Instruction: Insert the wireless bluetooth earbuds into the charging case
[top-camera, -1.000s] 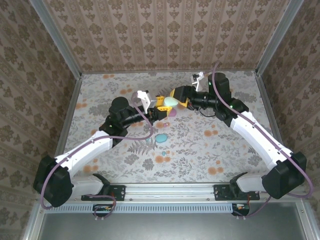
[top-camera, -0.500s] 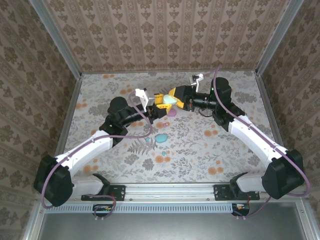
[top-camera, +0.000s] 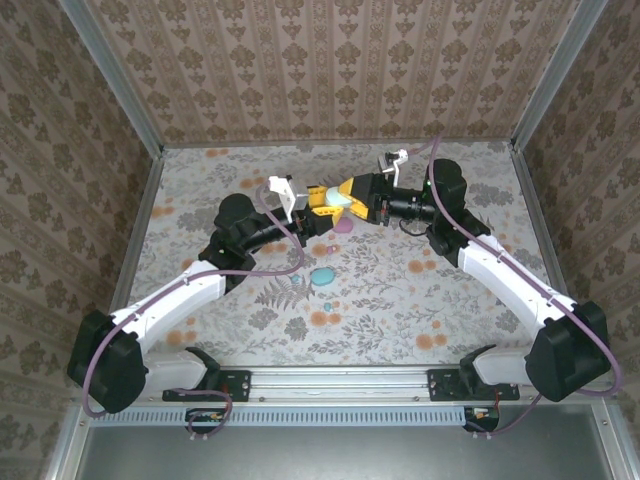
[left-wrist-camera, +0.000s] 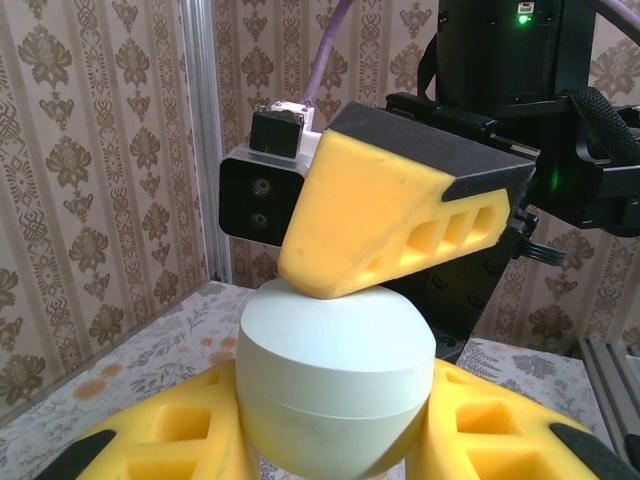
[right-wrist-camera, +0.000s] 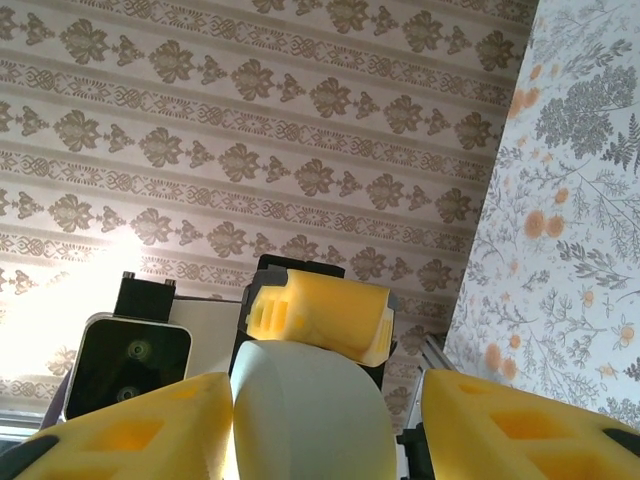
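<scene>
left jaws clenched on mint case (left-wrist-camera: 335, 370) | right jaws parted, one side touching it

Place: a robot test cell, a lab rig dressed to look like a room at home.
Walls: flat panels (top-camera: 330, 60) papered in a brown damask pattern close off the back and both sides; the same paper shows behind the fingers in both wrist views.
Frame: bare aluminium posts (top-camera: 114, 80) run up the corners where the panels meet.
Table: the table top (top-camera: 400, 310) has a printed floral cover in grey and orange.
Machinery: the left arm (top-camera: 165, 300) and the right arm (top-camera: 505, 275), white and black, stand on black bases fixed to a metal rail (top-camera: 340, 378) along the near edge.
Wiring: a purple cable (left-wrist-camera: 333, 35) runs along an arm, and a green status light (left-wrist-camera: 526, 15) glows on a black motor housing.
</scene>
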